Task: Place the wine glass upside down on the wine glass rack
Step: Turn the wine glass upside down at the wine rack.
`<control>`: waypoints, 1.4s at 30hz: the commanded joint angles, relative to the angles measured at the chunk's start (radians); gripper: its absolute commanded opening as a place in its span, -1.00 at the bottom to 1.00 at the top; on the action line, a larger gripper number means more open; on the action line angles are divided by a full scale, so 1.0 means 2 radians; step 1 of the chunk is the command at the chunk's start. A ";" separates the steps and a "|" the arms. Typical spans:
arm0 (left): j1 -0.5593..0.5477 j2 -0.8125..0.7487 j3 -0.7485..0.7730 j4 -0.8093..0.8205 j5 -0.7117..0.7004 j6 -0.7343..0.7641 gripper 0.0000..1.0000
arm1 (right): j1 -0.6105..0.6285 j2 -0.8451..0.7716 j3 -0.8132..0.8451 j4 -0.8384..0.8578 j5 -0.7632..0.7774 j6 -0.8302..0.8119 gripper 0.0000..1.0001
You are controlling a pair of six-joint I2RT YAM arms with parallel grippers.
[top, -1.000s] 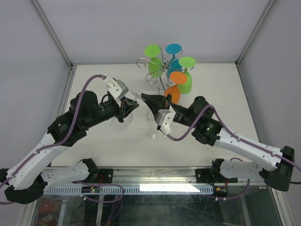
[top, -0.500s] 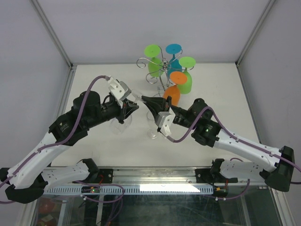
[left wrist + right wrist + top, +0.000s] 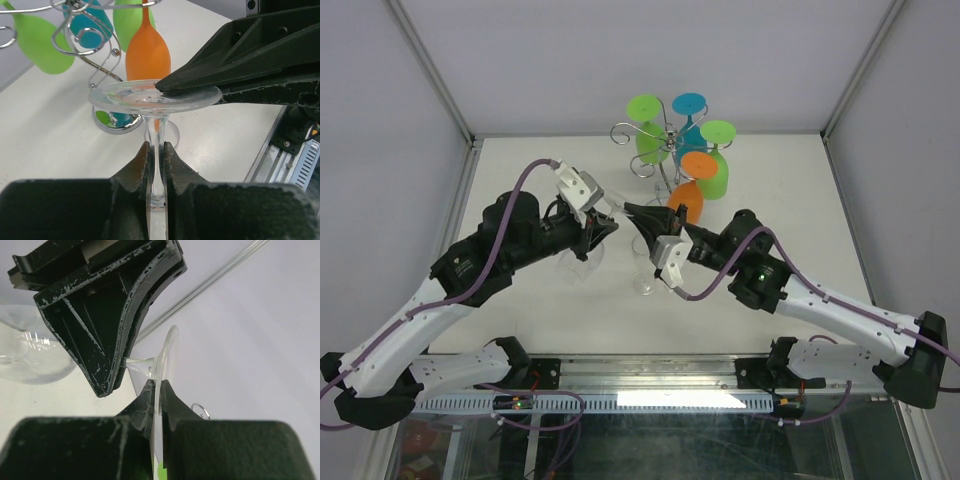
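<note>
A clear wine glass (image 3: 578, 262) lies sideways in the air between both arms, its bowl toward the left arm. My left gripper (image 3: 156, 146) is shut on the stem, close to the round foot (image 3: 125, 95). My right gripper (image 3: 159, 385) is shut on the rim of that foot (image 3: 169, 347). In the top view the left gripper (image 3: 608, 226) and right gripper (image 3: 628, 208) meet tip to tip near the table's middle. The chrome wine glass rack (image 3: 623, 132) stands behind them, with green, blue and orange glasses hanging upside down from it.
A second clear glass (image 3: 645, 275) stands on the table just under the right gripper. The hanging orange glass (image 3: 147, 55) and the rack's round base (image 3: 117, 127) lie straight beyond the held foot. Grey walls and metal posts enclose the table.
The left arm has moved down a little, carrying the glass with it. The right gripper followed, still clamped on the foot.
</note>
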 commanded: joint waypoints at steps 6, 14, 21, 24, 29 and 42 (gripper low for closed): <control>-0.005 -0.011 0.076 0.021 -0.023 0.024 -1.00 | 0.000 0.047 0.124 0.070 0.001 0.017 -1.00; -0.004 -0.026 0.061 0.033 -0.055 0.024 -1.00 | 0.000 0.049 0.119 0.079 0.001 0.017 -1.00; -0.005 -0.028 0.048 0.033 -0.081 0.023 -1.00 | 0.000 0.036 0.109 0.068 0.001 0.017 -1.00; -0.005 -0.035 0.040 0.036 -0.116 0.020 -1.00 | 0.000 0.020 0.098 0.067 0.001 0.017 -1.00; -0.005 -0.050 0.030 0.046 -0.154 0.008 -1.00 | 0.000 -0.006 0.079 0.068 0.001 0.017 -1.00; -0.005 -0.055 0.017 0.069 -0.210 -0.035 -1.00 | 0.000 -0.039 0.057 0.065 0.001 0.017 -1.00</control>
